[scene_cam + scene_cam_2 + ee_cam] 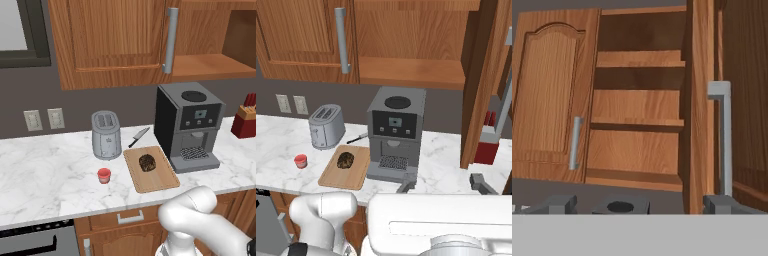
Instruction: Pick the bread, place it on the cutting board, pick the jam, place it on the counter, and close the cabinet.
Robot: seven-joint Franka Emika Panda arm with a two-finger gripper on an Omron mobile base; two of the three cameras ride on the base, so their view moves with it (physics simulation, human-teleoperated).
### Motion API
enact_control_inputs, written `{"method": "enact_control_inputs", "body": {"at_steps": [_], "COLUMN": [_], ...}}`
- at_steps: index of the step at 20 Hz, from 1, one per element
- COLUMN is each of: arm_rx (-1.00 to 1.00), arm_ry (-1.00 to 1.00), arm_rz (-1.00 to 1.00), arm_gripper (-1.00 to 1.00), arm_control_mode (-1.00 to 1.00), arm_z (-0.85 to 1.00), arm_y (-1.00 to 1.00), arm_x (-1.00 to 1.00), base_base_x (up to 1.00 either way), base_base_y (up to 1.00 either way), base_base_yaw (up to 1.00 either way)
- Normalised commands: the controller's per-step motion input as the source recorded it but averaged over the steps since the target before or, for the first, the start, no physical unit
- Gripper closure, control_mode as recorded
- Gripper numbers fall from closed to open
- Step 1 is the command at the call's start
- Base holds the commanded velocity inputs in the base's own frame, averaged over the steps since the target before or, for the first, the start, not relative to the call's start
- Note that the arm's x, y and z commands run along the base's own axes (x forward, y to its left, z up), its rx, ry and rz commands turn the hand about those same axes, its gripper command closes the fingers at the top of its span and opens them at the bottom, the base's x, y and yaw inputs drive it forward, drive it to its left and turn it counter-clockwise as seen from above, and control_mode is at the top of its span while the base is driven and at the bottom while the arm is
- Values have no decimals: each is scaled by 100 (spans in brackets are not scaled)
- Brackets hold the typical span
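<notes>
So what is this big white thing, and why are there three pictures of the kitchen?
The white thing is a robot arm. Two cameras ride behind it, left and right, looking over the counter. The third camera sits on its hand, facing the open cabinet; its fingers hold nothing. On the counter the bread lies on the cutting board, with the jam, a toaster, a knife and a coffee machine nearby.

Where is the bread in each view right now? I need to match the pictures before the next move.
Left base view: the bread lies on the cutting board, centre, left of the coffee machine.
Right base view: on the board, left of centre, again left of the coffee machine.
Hand view: not in it.
Shared landmark: the coffee machine.
</notes>
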Motion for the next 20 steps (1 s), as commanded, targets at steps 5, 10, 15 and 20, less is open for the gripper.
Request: {"method": "enact_control_inputs", "body": {"at_steps": [5, 10, 15, 20], "arm_rx": [0, 0, 0, 0], "arm_ry": [-7, -8, -5, 0], "arm_rz": [-8, -7, -6, 0], "arm_gripper": [-100, -100, -100, -100], "arm_control_mode": [-100, -100, -100, -100], "arm_z": [-9, -6, -1, 0], "arm_y": [0, 0, -3, -32], "arm_x": [41, 42, 39, 6], "base_base_x": [0, 0, 0, 0], "base_base_y": [0, 0, 0, 0], "base_base_yaw": [0, 0, 0, 0]}}
